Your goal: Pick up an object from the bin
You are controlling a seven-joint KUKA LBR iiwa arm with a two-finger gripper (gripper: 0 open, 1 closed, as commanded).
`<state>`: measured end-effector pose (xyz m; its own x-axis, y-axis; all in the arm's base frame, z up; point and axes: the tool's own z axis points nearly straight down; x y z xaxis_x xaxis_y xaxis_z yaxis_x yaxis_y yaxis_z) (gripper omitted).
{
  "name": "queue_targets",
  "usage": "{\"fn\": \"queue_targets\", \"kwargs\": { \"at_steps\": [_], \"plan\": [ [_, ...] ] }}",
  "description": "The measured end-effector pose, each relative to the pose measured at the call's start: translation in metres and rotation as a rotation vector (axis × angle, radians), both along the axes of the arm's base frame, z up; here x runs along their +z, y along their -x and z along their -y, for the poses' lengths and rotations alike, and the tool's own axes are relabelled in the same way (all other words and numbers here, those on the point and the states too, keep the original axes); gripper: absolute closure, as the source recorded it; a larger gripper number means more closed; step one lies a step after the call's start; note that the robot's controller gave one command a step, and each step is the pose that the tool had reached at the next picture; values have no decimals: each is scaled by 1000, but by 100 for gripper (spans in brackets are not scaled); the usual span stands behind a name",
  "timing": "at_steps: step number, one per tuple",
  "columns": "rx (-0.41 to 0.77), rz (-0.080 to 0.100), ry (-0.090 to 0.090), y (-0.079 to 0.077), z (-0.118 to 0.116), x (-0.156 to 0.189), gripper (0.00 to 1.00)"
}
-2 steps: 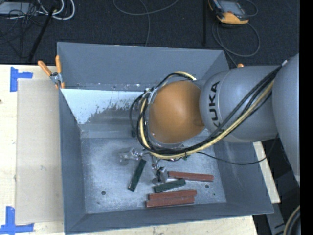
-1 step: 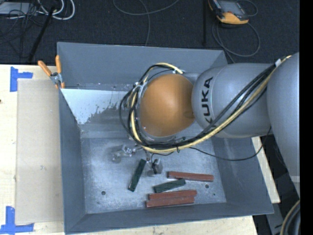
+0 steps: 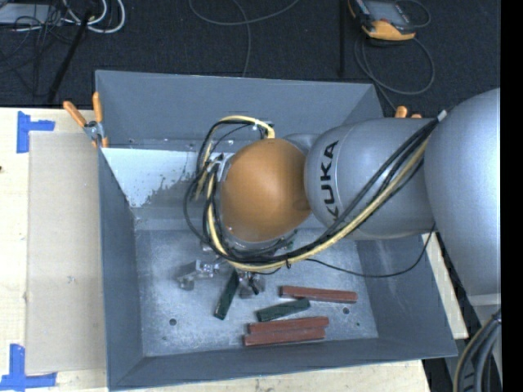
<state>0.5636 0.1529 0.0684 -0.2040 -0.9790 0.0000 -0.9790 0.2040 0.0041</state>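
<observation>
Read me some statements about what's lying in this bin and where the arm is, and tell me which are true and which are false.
1. A thick reddish-brown bar lies lower in the view than a thin reddish-brown bar. True.
2. The arm reaches in from the view's left. False: it comes in from the right.
3. A dark green stick lies tilted on the floor close by the gripper. True.
4. The bin is heaped full of things. False: just a few loose pieces lie on its floor.
</observation>
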Motion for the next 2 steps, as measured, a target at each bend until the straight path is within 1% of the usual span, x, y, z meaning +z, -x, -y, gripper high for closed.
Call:
{"fn": "queue_targets", "kwargs": {
  "at_steps": [1, 2],
  "plan": [
    [-6, 2, -1, 0, -1, -1, 0],
    [-7, 2, -1, 0, -1, 0, 100]
  ]
}}
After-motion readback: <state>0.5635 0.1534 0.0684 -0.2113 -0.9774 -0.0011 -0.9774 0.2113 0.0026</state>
